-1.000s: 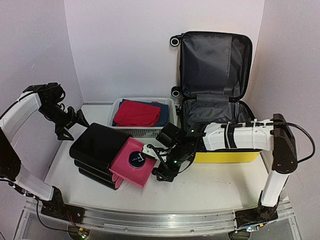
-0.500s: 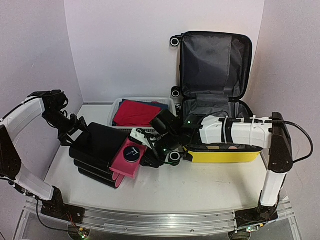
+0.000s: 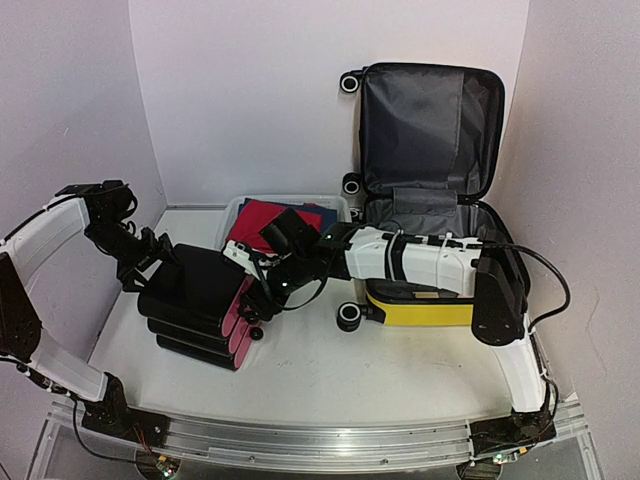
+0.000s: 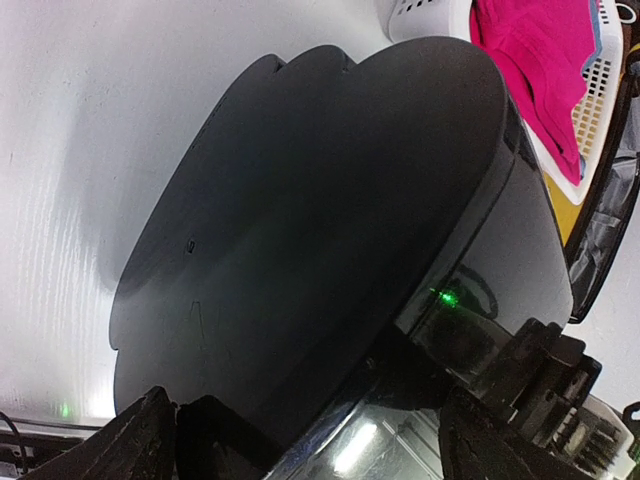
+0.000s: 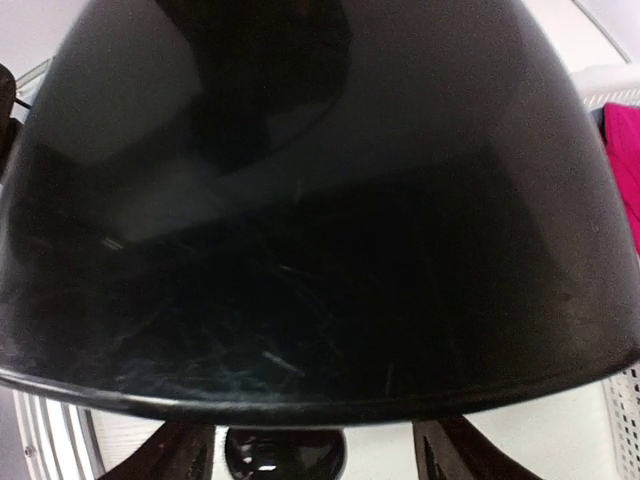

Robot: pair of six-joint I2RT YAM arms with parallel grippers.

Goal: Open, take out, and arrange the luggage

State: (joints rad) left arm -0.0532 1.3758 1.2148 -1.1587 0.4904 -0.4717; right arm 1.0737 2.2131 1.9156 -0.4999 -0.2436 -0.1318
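The luggage (image 3: 425, 311), a yellow suitcase, lies open at the right back, its grey-lined lid (image 3: 430, 125) standing against the wall. A black case with pink ends (image 3: 195, 285) sits left of centre. My right gripper (image 3: 258, 295) is at its pink right end, open, with the glossy black case (image 5: 320, 200) just over the spread fingers (image 5: 175, 458). My left gripper (image 3: 150, 262) is at the case's far left edge, open, the case (image 4: 330, 230) between its fingers (image 4: 150, 440).
A white mesh basket (image 3: 236, 208) holding red cloth (image 3: 262, 212) stands behind the black case, against the suitcase. A suitcase wheel (image 3: 349, 316) juts toward the table's middle. My right arm reaches across in front of the suitcase. The left wall is close to my left arm.
My right gripper has swept left and swung the case's open pink flap up until it closed against the black case. My left gripper has moved a little toward the case.
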